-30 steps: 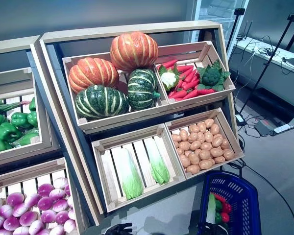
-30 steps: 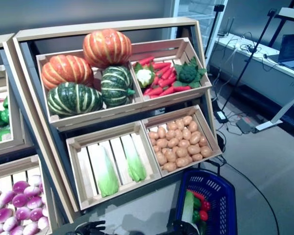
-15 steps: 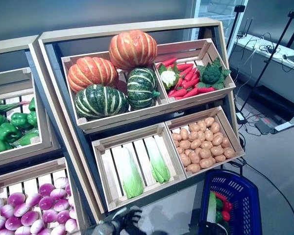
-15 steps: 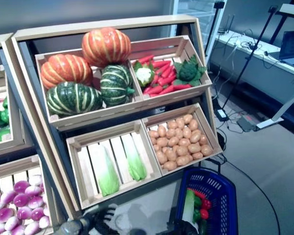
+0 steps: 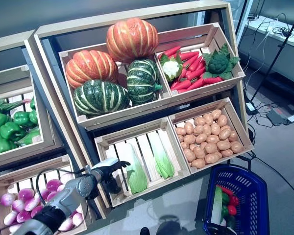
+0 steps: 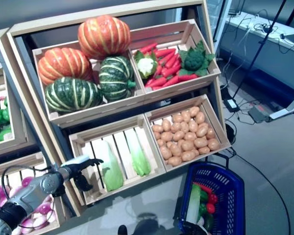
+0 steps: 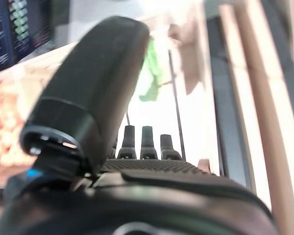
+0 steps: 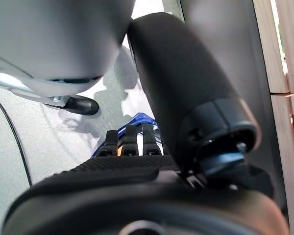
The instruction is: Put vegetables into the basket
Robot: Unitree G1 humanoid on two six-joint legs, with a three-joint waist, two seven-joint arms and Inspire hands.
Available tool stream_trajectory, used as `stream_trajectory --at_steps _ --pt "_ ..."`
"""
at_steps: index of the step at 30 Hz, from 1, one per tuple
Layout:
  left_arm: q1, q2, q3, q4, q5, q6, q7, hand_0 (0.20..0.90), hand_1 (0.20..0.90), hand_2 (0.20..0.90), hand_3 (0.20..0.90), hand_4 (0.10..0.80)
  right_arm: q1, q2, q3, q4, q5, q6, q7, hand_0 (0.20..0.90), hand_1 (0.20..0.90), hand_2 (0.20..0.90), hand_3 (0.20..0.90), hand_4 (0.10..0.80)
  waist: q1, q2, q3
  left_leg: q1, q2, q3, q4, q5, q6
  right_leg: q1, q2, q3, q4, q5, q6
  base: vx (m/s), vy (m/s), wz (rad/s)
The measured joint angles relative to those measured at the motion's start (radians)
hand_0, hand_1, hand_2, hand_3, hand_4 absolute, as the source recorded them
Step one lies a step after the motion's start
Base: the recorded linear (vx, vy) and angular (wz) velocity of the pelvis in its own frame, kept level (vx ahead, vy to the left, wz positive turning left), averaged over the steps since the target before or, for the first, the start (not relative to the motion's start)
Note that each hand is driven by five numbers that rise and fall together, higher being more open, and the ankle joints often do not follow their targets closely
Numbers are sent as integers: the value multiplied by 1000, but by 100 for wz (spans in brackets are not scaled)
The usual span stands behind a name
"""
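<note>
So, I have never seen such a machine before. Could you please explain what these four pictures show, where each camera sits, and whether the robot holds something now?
This is a humanoid robot with two arms and dark hands. The two wide pictures come from a stereo camera on its head, looking down at wooden crates of vegetables. The two close pictures come from cameras on its wrists, so each shows mostly its own hand.

The left hand reaches with open fingers toward the cabbages in the lower crate; it holds nothing. The right hand shows only in its wrist view, above something blue, probably the basket's rim; it is open and holds nothing.

The other crates hold pumpkins, red peppers, potatoes, green peppers and purple bulbs. The blue basket on the floor already contains some vegetables.
</note>
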Motion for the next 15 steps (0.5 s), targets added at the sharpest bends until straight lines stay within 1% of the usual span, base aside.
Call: stream_trajectory --at_steps 3,5,7,8,9,10,11,13,14,15 --pt "-47 2 -38 16 62 6 20 900 900 900 900 800 -35 -19 0 1 6 -7 1 900 900 900 900 800 0 18 45 -31 10 -7 4 16 -1 -32 11 -2 14 6 -6 -97 -13 4" --pt "-87 3 -89 53 110 -2 63 900 900 900 900 800 -50 -31 0 7 16 -9 2 900 900 900 900 800 0 19 71 -38 15 -10 4 22 -5 -44 18 -1 23 5 -8 -123 -5 0" --pt "-145 3 -142 116 174 -16 143 900 900 900 900 800 -97 -51 2 29 46 -21 2 900 900 900 900 800 -1 22 110 -68 22 -11 5 36 -7 -82 30 2 51 4 -11 -158 -4 -3" --pt "-165 0 -150 142 192 -24 170 900 900 900 900 800 -112 -57 5 30 46 -25 2 900 900 900 900 800 -1 22 125 -77 26 -11 5 41 -8 -100 32 5 68 2 -14 -114 -13 -5" --pt "-197 -1 -171 183 208 -30 225 900 900 900 900 800 -138 -65 7 34 46 -31 2 900 900 900 900 800 -2 20 148 -89 30 -10 7 47 -9 -118 36 6 83 0 -16 -98 -14 -4" --pt "-211 -2 -179 205 220 -32 251 900 900 900 900 800 -151 -68 8 39 46 -38 2 900 900 900 900 800 -3 20 158 -97 32 -11 11 49 -9 -128 36 7 93 -1 -18 -123 -12 -5" --pt "-239 -3 -186 241 240 -36 305 900 900 900 900 800 -176 -72 8 42 47 -47 2 900 900 900 900 800 -5 16 187 -107 36 -9 20 51 -9 -149 40 8 117 -7 -20 -182 -17 -4" --pt "-299 -16 -187 332 279 -51 426 900 900 900 900 800 -221 -74 21 44 50 -67 2 900 900 900 900 800 -6 6 236 -155 46 -11 62 52 -10 -222 41 12 216 -42 -28 -181 -2 -1" --pt "-345 -16 -206 382 284 -56 493 900 900 900 900 800 -253 -74 44 50 77 -76 2 900 900 900 900 800 -2 -6 267 -188 48 -13 97 53 -12 -270 36 16 287 -68 -33 -112 23 6" --pt "-377 -20 -207 416 292 -57 557 900 900 900 900 800 -282 -74 50 52 83 -82 2 900 900 900 900 800 -2 -9 298 -212 51 -14 115 54 -14 -312 32 18 353 -91 -40 -83 19 8"
